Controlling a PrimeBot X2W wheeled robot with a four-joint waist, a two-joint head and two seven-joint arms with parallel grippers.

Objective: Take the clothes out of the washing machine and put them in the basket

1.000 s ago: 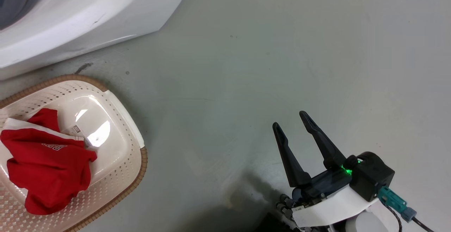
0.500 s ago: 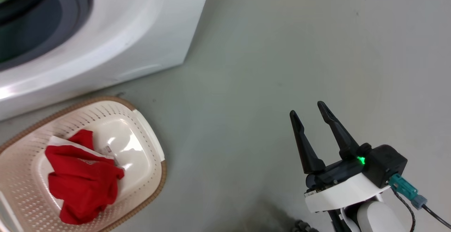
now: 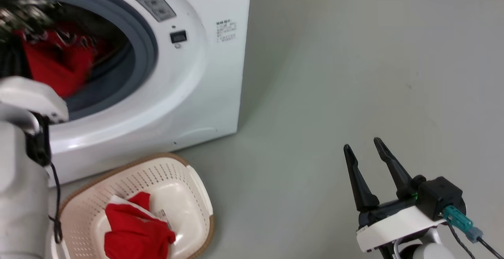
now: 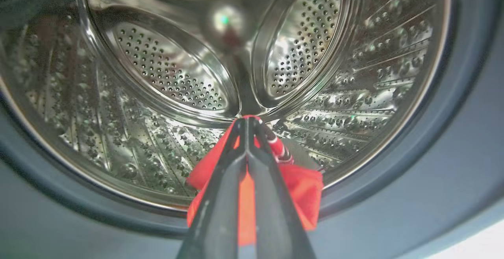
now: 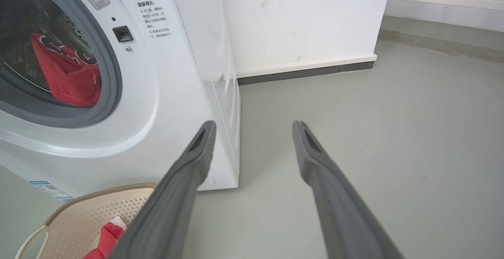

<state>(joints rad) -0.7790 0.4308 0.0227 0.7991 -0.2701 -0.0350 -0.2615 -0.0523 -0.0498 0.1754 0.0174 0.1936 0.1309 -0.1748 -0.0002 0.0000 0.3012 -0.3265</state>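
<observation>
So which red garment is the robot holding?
Find the big white washing machine and look into its round grey-ringed opening. The red garment there is pinched in the left gripper; the other red one lies loose in the cream basket.

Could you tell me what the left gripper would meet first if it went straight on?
The left gripper, shut on a red garment, would probably meet the steel drum at its rear wall; depth is unclear.

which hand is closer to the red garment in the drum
Left. The left hand is shut on the red garment in the drum; the right hand is open over the floor, well apart.
</observation>
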